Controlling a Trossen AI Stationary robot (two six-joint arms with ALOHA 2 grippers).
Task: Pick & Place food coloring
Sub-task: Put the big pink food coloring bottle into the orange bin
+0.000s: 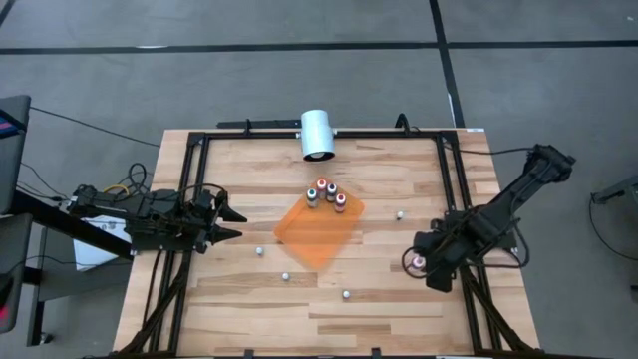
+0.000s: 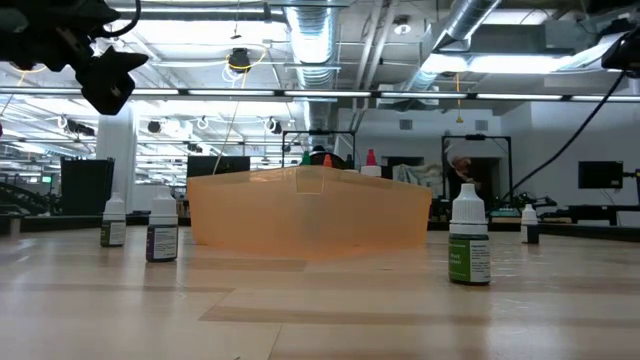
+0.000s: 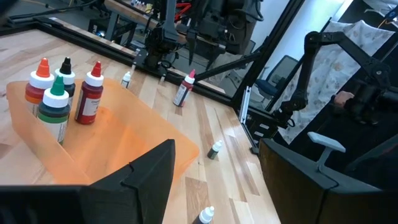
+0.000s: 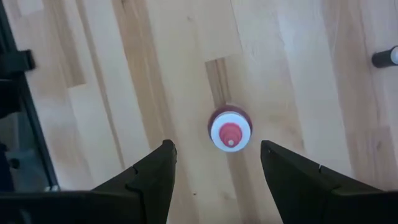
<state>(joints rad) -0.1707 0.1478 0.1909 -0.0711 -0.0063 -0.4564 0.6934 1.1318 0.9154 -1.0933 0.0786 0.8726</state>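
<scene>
Four food coloring bottles (image 1: 326, 193) stand upright on the far corner of the orange sheet (image 1: 317, 235); in the left wrist view their tops are orange (image 3: 39, 79), dark, red (image 3: 91, 93) and green (image 3: 55, 106). A pink-topped bottle (image 4: 231, 132) stands upright on the bare wood near the table's right side. My right gripper (image 4: 214, 149) hovers open above it, pointing down, one finger on each side, not touching. My left gripper (image 1: 231, 222) waits open at the table's left, aimed at the sheet.
Several loose small bottles stand on the wood: near the sheet's near side (image 1: 259, 250) (image 1: 284, 276) (image 1: 346, 294) and right of it (image 1: 400, 214). A black frame rail (image 1: 319, 133) rings the table, with a white cylinder (image 1: 317, 135) at its far edge.
</scene>
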